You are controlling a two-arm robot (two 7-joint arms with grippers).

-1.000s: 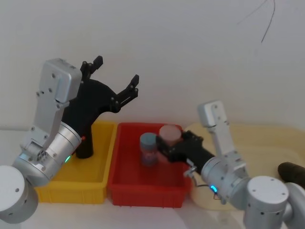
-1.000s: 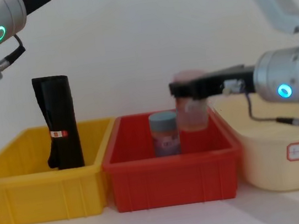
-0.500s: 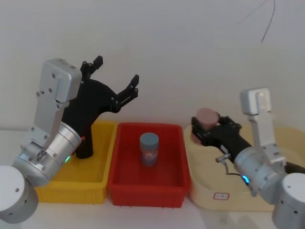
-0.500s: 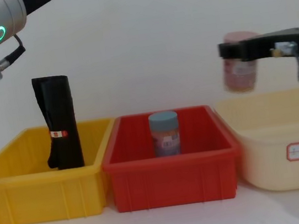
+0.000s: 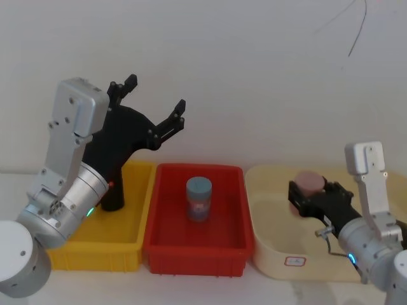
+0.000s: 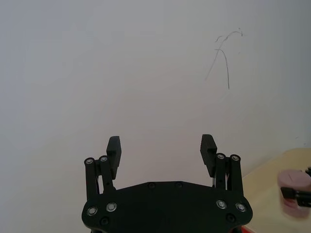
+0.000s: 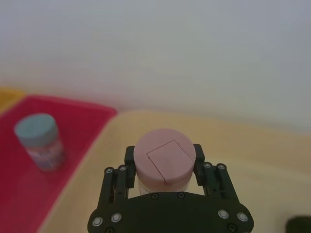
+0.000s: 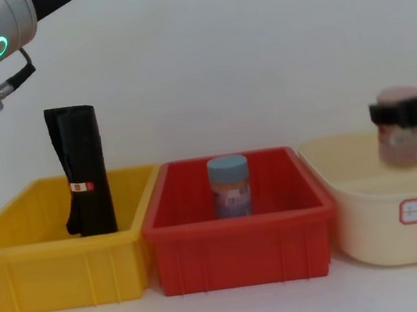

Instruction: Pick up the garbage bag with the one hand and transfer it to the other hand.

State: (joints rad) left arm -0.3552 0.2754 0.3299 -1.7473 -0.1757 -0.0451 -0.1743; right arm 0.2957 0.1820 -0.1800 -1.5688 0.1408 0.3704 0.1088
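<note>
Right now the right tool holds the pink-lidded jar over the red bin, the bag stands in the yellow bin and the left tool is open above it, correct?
Not quite: the right tool holds the pink-lidded jar over the cream tub, not the red bin, as the head view shows. The bag stands in the yellow bin, left tool open above.

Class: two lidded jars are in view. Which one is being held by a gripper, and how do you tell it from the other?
The pink-lidded jar, clamped in the right gripper over the cream tub. The blue-lidded jar stands free in the red bin.
</note>
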